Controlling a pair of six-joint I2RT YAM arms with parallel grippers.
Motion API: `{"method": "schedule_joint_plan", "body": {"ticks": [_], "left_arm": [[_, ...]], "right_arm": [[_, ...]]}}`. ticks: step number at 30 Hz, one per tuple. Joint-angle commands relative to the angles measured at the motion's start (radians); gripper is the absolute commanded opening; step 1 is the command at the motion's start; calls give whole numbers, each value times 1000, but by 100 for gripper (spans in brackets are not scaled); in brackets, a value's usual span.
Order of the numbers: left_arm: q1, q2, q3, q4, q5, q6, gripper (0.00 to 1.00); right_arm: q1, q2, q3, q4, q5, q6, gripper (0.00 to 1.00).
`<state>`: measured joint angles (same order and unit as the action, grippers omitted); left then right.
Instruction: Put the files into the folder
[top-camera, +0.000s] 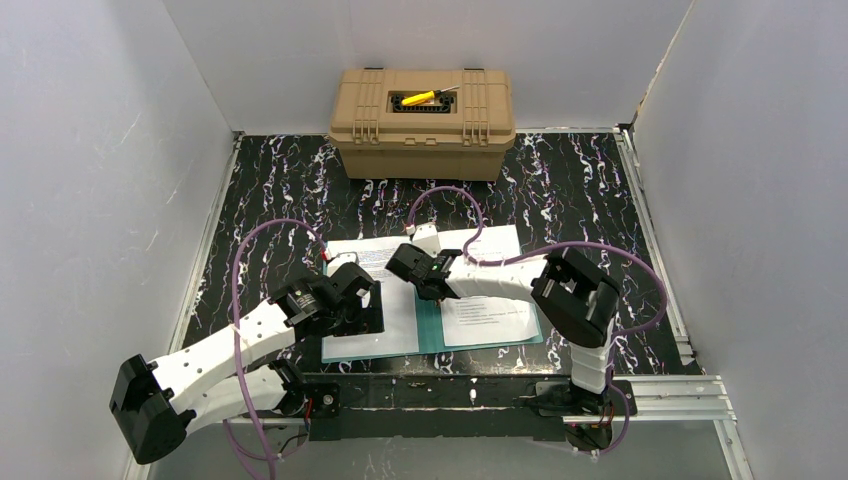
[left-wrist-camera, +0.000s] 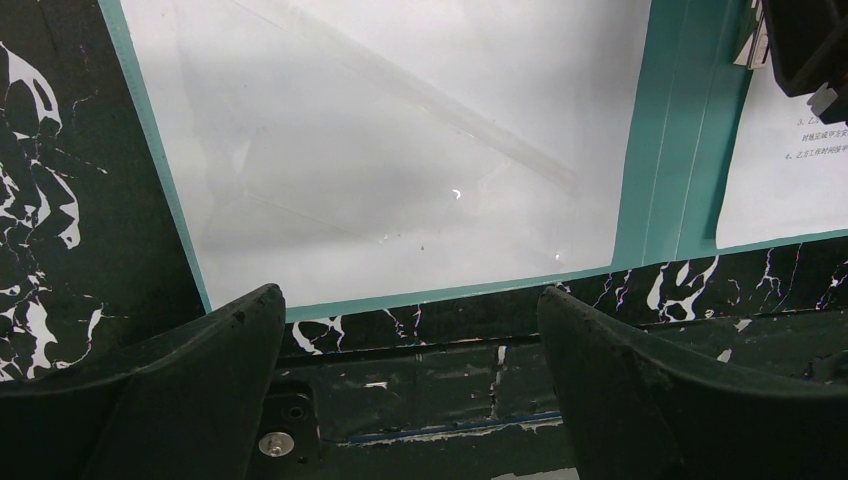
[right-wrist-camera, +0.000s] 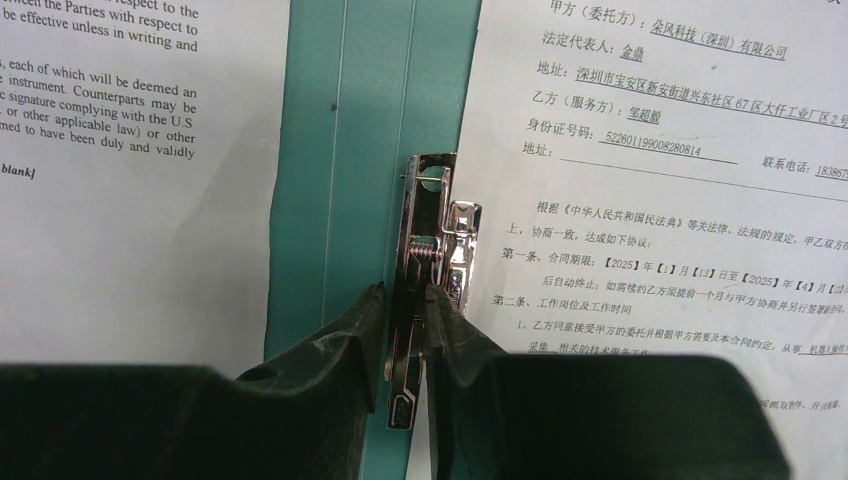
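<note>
Right gripper (right-wrist-camera: 405, 305) clamps the metal clip (right-wrist-camera: 437, 205) of the folder (right-wrist-camera: 340, 150), files (right-wrist-camera: 650, 250) either side; left gripper (left-wrist-camera: 408, 300) gapes over left file (left-wrist-camera: 380, 150).

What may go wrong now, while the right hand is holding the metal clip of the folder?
1. The right hand pinches the thin metal clip by a narrow part; the clip might slip out and snap back.
2. The right sheet has its edge at the clip, so it may crease or shift.
3. The left hand is open and seems to press nothing, so the folder could slide.
</note>
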<state>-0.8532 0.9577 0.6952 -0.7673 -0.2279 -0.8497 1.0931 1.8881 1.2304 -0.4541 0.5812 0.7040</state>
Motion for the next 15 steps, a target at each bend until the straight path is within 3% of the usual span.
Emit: {"method": "schedule_joint_plan", "body": {"ticks": [1,15], "left_arm": [[-2,-15,21,-29,-28,-7,96],[-1,-23,7,-24,-27,-8,97]], "right_arm": [[-6,5,46,-9,49,17,30],[-5,38,63,-14,30,20,27]]}}
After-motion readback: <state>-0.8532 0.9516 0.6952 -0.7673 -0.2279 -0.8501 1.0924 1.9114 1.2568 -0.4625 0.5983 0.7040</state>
